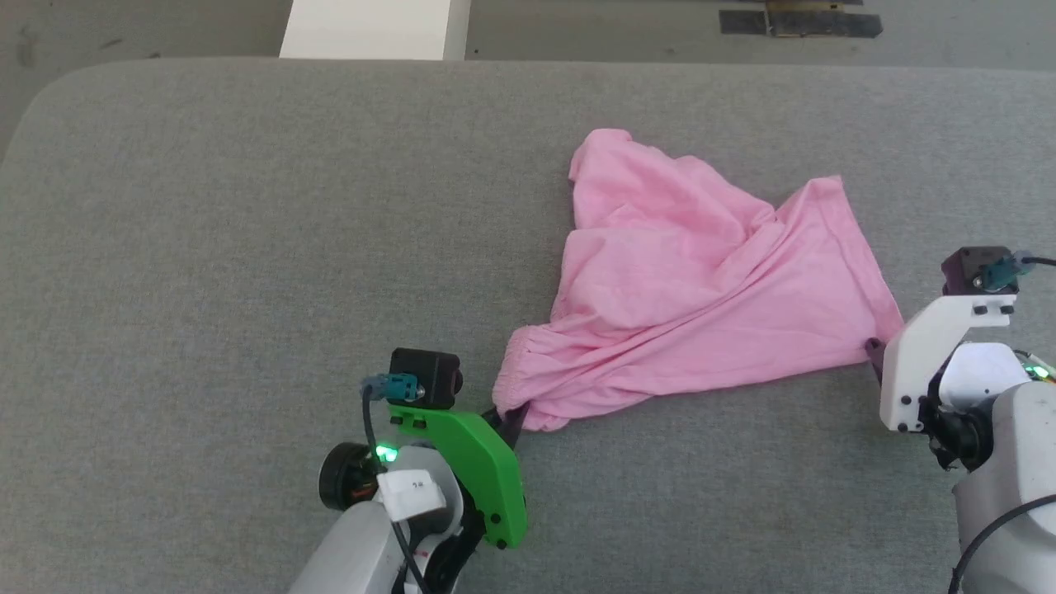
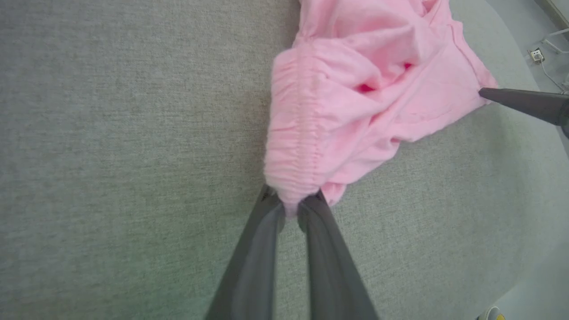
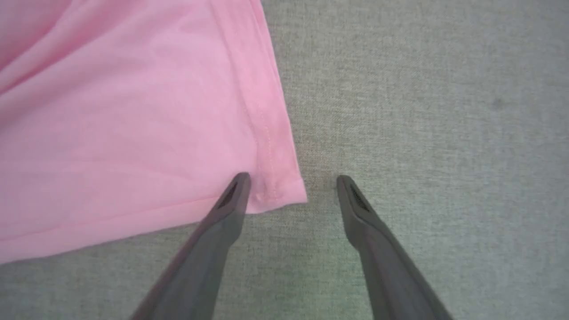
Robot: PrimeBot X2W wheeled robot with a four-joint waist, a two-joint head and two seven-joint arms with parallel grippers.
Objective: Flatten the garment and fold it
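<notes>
Surface: grey cloth-covered table (image 1: pixel 206 247), rounded corner at far left.
Room: grey floor (image 1: pixel 577 29) past the far edge; white panel (image 1: pixel 375 29) & dark tape strips (image 1: pixel 800 21) there; small white socket w/ cable (image 2: pixel 538 55) off to one side.
Garment (image 1: pixel 685 280): pink, rumpled, mid-right on table.
L pincer (image 2: pixel 291 209): clenched on end of gathered waistband (image 2: pixel 293 146).
R pincer (image 3: pixel 292 179): spread wide at hemmed corner (image 3: pixel 275 191); one finger on fabric, other on bare table; grasping nothing.

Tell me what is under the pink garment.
The garment lies on the grey surface, which shows all around it. Anything beneath its crumpled folds is covered and cannot be seen.
</notes>
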